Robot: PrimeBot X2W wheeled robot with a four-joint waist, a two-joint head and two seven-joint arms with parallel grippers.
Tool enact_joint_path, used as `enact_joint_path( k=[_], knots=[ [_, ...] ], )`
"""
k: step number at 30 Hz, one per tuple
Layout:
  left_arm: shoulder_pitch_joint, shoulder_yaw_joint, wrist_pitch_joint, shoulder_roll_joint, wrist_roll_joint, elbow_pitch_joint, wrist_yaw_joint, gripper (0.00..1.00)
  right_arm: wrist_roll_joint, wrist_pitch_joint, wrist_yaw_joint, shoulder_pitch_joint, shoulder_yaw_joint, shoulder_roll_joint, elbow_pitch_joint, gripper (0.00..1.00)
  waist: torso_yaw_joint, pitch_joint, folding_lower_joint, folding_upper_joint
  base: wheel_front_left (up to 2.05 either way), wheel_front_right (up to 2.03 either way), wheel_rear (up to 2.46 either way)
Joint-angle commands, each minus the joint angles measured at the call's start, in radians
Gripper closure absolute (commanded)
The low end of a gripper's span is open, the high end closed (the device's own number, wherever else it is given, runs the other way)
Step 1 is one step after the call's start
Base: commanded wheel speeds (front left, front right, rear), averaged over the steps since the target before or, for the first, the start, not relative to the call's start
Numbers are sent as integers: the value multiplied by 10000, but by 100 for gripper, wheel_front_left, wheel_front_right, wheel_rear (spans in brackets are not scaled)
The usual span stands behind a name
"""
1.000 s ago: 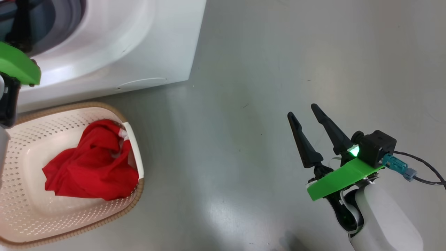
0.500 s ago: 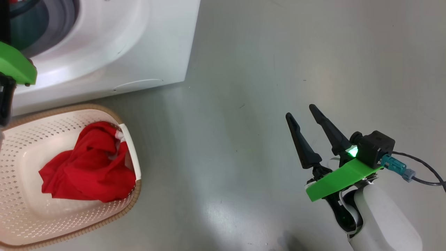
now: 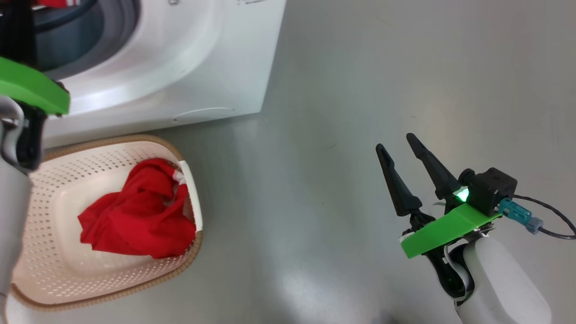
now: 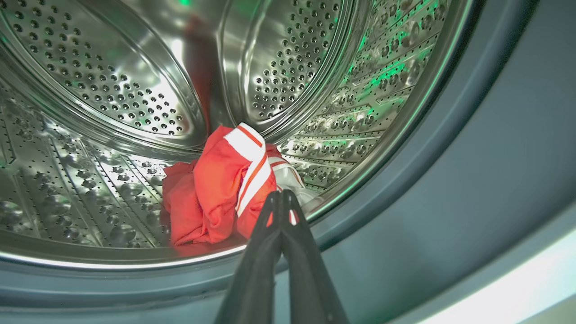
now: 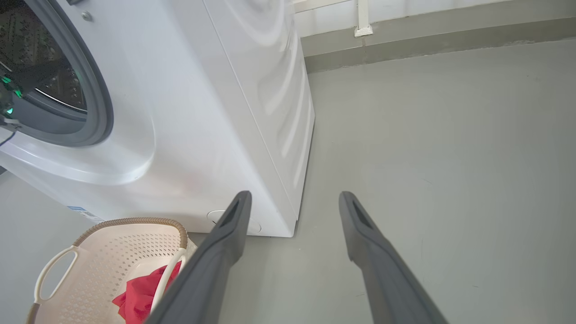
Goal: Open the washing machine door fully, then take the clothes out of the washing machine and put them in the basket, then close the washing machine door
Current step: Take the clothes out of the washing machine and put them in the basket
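Inside the washing machine [image 3: 189, 67], at the front lip of its drum [image 4: 112, 90], the left end effector [image 4: 282, 198] has its two fingers pressed flat together, with the tips right at the edge of a red-and-white garment [image 4: 211, 189]. I can't tell whether any cloth is caught between them. If none is, the pull will come out bare. If only a thin fold is pinched, it could slip free onto the grey gasket [image 4: 450, 157] or the floor [image 3: 337, 90]. The basket [image 3: 112, 144] sits just in front of the machine's foot with one red bundle [image 3: 135, 216] in it, crowded to its right end, so a swinging garment might drape over the rim. Well to the machine's right, the right end effector [image 3: 395, 141] hangs above the floor with its fingers apart, holding nothing.
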Motion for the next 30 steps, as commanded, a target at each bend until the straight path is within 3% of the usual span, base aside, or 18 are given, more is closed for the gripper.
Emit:
enact_joint_path(
  k=[1, 19, 30],
  knots=[
    [167, 465, -80, 341, 130, -329, -29, 100, -42, -120, 16, 308, 153, -77, -186, 0, 207, -192, -1, 0, 0, 0, 0],
    [2895, 3576, -80, -1051, 1983, -2093, -29, 100, -83, -120, 16, 599, -547, -358, -252, 0, 1052, -913, -1, 0, 0, 0, 0],
    [4325, 4409, -80, -1667, 2769, -2773, -29, 100, -114, -120, 16, 749, -791, -444, -239, 0, 1405, -1357, -1, 0, 0, 0, 0]
  ],
)
